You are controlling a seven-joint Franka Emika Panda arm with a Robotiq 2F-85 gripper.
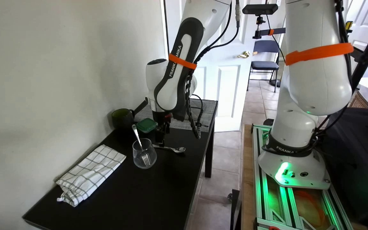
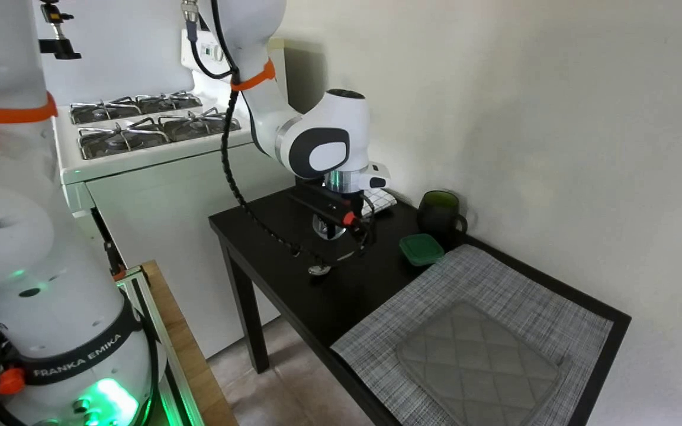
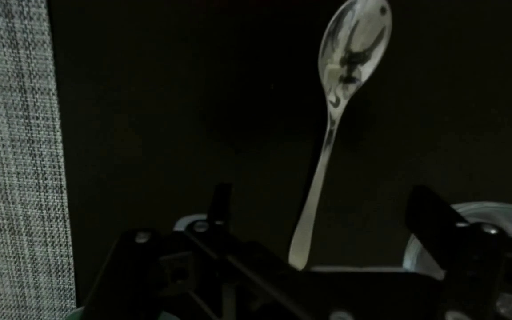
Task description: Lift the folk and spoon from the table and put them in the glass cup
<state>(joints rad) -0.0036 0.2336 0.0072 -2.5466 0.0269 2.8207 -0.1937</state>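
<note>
The silvery spoon (image 3: 316, 191) lies on the black table (image 1: 158, 204), its bowl pointing away from my gripper. In the wrist view my gripper (image 3: 321, 195) is open, one finger on either side of the spoon's handle and apart from it. In an exterior view the gripper (image 1: 160, 142) stands low over the handle end of the spoon (image 1: 178, 149). Beside it is the clear glass cup (image 1: 152, 152), with the folk (image 1: 138, 138) leaning inside, tines down and handle above the rim. Part of the glass cup (image 3: 496, 208) shows behind the right finger in the wrist view.
A dark green mug (image 1: 121, 118) and a green lidded container (image 1: 147, 125) stand near the wall, close to the gripper. A folded checked cloth (image 1: 91, 172) lies past the glass. A grey woven placemat (image 2: 483, 272) with a quilted pad (image 2: 477, 361) covers one table end.
</note>
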